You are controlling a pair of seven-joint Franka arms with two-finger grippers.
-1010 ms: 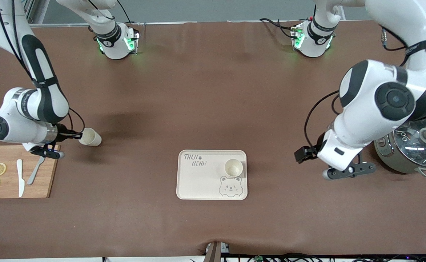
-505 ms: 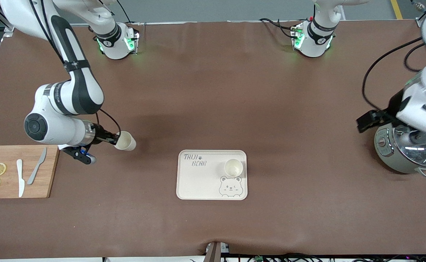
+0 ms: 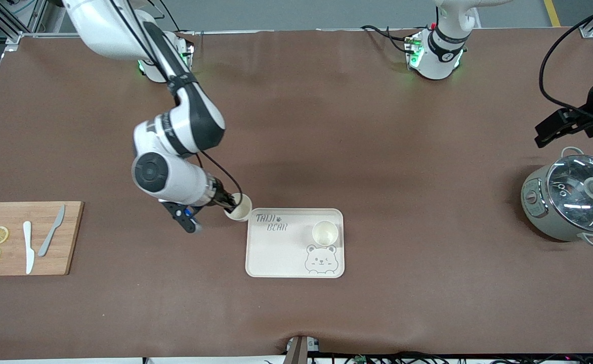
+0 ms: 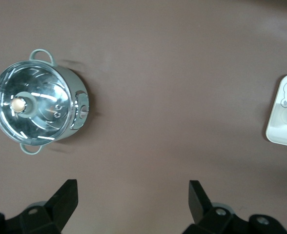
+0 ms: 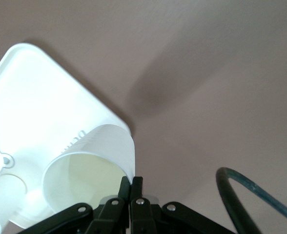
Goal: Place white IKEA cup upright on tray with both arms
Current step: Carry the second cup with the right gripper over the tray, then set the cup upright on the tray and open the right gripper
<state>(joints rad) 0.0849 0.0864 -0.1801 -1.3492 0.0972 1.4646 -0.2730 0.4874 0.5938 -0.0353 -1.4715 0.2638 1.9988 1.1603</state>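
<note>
Right pincer [image 3: 230, 203] clamps the rim of a white paper-like cup [image 3: 240, 207], tilted, over the cream rectangular tray [image 3: 276, 253] at its lettered corner, likely for setting down upright. Second white cup [image 3: 325, 232] stands on the tray by the bear face. Left pincer [image 4: 133, 200] spread wide, empty, waits above the brown desk [image 3: 327, 126] near the steel lidded pot [image 3: 575, 202].

The right arm is swinging in from the cutting-board end of the surface, and its right pincer [image 3: 231, 204], pinched on the rim of the carried cup [image 3: 240, 208], is now hanging at the tray's [image 3: 281, 253] 10 o'clock corner, the cup tilted over that rim. The left arm is pulling away from the tray, its left pincer [image 4: 133, 202] spread wide and now riding high over the surface near the pot [image 3: 569, 202].
</note>
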